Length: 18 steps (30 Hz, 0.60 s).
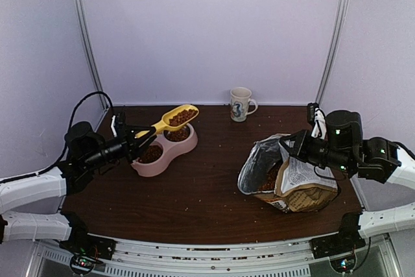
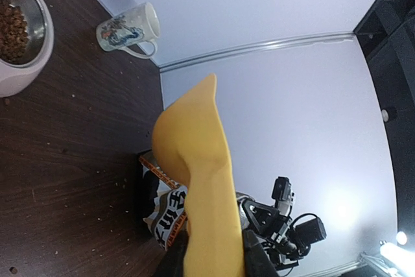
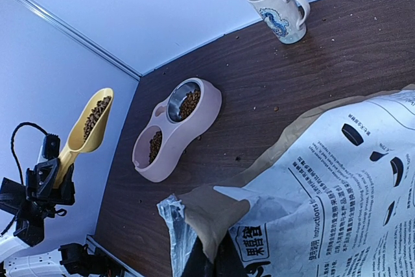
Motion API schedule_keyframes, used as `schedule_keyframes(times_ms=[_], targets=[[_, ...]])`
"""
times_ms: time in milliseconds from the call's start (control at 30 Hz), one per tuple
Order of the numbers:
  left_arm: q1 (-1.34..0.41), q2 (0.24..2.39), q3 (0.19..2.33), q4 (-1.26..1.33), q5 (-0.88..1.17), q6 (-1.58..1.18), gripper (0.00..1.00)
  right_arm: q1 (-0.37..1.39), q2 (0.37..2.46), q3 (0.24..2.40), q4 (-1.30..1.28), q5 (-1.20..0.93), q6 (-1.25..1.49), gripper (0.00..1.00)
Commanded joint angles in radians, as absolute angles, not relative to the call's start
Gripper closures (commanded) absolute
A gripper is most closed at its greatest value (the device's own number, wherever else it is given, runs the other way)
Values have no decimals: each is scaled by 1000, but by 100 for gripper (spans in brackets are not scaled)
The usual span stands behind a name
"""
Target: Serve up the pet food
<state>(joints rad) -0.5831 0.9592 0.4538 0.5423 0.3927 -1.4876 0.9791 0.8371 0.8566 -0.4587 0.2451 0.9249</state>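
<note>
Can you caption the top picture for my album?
Left hand holds a yellow scoop of pet food near the pink bowl; right hand grips the bag.

Lab booth: blank walls (image 1: 207, 30), metal rails (image 1: 86, 37)

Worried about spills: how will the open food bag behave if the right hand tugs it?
Likely floppy: the bag looks creased and slumped. Its mouth gapes sideways with pet food inside, so a tug may spill some.
</note>
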Motion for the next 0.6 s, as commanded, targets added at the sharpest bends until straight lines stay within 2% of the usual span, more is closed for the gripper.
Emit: schedule_keyframes(times_ms=[0, 233, 567], targets=[[-505, 930, 415, 526, 347, -1468, 100, 971, 825, 857, -376, 273, 930, 100], [-391, 972, 446, 400, 325, -1351, 100, 970, 820, 855, -379, 276, 931, 100], [-302, 1105, 506, 380, 348, -1265, 100, 968, 817, 851, -380, 281, 931, 100]])
